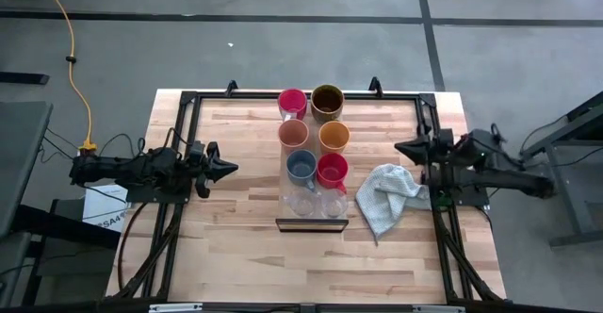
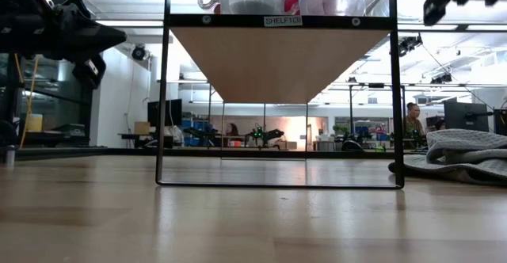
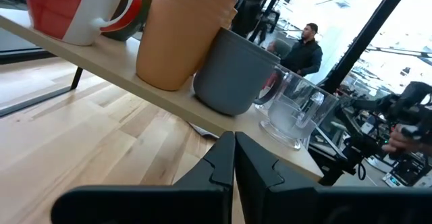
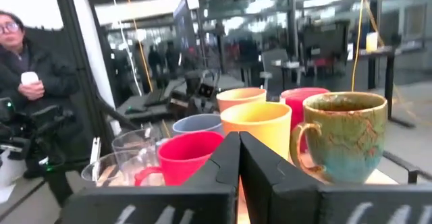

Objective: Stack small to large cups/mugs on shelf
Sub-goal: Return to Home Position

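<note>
Eight cups stand in two rows on the pale wooden shelf (image 1: 283, 183): two clear glass cups (image 1: 303, 203) at the near end, then a blue cup (image 1: 301, 166) and a red mug (image 1: 332, 171), two orange cups (image 1: 334, 136), and at the far end a red mug (image 1: 292, 103) and the large olive-brown mug (image 1: 327, 101). My left gripper (image 1: 229, 169) is shut and empty, left of the shelf. My right gripper (image 1: 401, 148) is shut and empty, right of the shelf.
A pale grey cloth (image 1: 388, 196) lies crumpled on the table right of the shelf's near end, below my right gripper. A black frame (image 1: 193, 96) runs around the work area. People show in the room behind, one in the right wrist view (image 4: 27, 82).
</note>
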You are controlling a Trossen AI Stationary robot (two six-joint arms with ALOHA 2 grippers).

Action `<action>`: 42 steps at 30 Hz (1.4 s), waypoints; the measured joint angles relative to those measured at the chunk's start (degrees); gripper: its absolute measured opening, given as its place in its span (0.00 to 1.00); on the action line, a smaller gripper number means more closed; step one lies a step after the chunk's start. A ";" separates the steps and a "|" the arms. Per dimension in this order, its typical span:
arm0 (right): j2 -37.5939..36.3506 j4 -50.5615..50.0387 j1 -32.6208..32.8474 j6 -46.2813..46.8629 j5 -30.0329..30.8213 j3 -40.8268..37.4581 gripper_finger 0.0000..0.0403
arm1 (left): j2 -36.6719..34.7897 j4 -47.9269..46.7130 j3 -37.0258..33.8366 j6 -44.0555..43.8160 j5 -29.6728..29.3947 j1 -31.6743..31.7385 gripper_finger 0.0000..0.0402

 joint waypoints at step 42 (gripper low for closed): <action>-8.27 7.91 0.01 9.46 6.03 -22.84 0.00 | -0.01 0.08 0.02 -0.39 -0.60 0.01 0.00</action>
